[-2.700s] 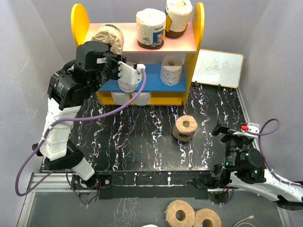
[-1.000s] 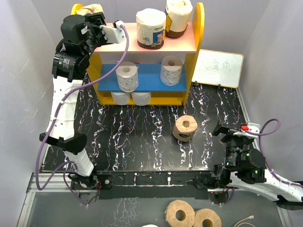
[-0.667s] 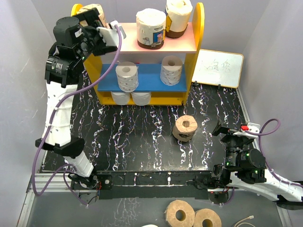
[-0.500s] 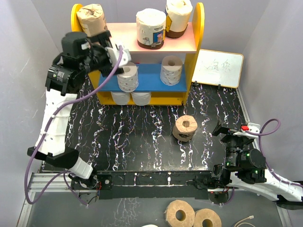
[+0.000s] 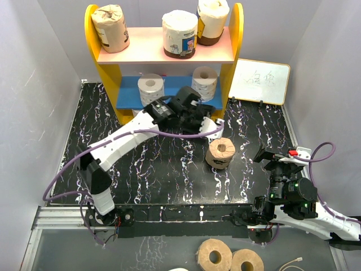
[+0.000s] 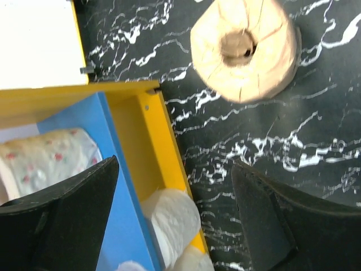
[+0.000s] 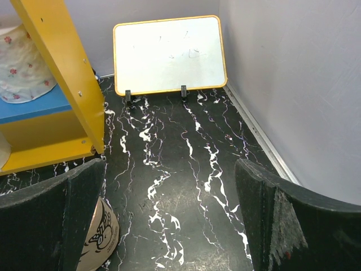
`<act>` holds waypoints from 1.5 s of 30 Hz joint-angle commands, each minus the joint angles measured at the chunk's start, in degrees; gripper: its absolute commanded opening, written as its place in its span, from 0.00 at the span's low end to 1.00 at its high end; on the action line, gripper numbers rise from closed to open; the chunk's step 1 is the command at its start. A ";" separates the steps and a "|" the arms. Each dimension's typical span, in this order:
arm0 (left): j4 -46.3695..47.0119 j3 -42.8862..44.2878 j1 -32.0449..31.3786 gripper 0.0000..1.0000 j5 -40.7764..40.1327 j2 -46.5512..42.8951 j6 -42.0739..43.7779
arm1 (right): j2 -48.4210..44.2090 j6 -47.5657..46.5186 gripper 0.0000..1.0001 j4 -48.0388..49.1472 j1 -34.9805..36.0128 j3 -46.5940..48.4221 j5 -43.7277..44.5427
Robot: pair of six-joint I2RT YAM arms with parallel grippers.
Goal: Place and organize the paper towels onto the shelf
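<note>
The shelf [image 5: 235, 39] stands at the back. Its pink upper board carries a tan paper towel roll [image 5: 110, 28] at the left and two wrapped rolls [image 5: 179, 33] to the right. Two white rolls [image 5: 150, 87] stand on the blue board [image 6: 118, 226]. Another tan roll [image 5: 220, 152] stands on end on the table, also in the left wrist view [image 6: 243, 48]. My left gripper [image 5: 210, 125] hovers in front of the shelf's right side, open and empty [image 6: 175, 226]. My right gripper [image 5: 271, 155] rests open near the front right [image 7: 169, 226], with the tan roll [image 7: 104, 237] at its left.
A small whiteboard [image 5: 262, 81] leans on the back wall right of the shelf. White rolls [image 6: 175, 220] lie under the blue board. Two more tan rolls [image 5: 214, 257] lie below the table's front edge. Grey walls close in the left and right sides.
My left gripper let go of the tan roll on the upper board's left end, then swung down and right, in front of the shelf. The right arm has not moved.
</note>
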 commanded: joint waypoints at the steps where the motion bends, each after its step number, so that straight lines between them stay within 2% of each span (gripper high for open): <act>1: 11.74 -4.81 -6.53 0.78 -5.90 -0.70 -3.64 | -1.31 -0.51 0.98 2.20 0.65 -0.05 0.80; 4: 18.28 -12.29 -11.96 0.73 -14.11 -0.39 -4.45 | -1.30 -0.52 0.98 2.20 0.65 -0.10 0.49; 7: 21.88 -16.41 -15.67 0.72 -18.11 -0.50 -7.08 | -1.30 -0.52 0.98 2.20 0.65 -0.06 0.35; 10: 24.39 -18.70 -17.56 0.72 -21.32 -1.16 -10.79 | -1.30 -0.56 0.98 2.20 0.65 -0.06 0.22; 16: 33.40 -25.47 -20.21 0.71 -30.01 -1.91 -11.88 | -1.30 -0.61 0.98 2.20 0.67 -0.06 -0.15; 25: 36.58 -26.09 -20.25 0.64 -30.76 0.78 -12.37 | -1.35 -0.69 0.98 2.20 0.73 0.03 -0.07; 45: 35.58 -24.67 -20.28 0.63 -28.28 5.05 -15.47 | -1.33 -0.82 0.98 2.18 0.73 0.03 -0.24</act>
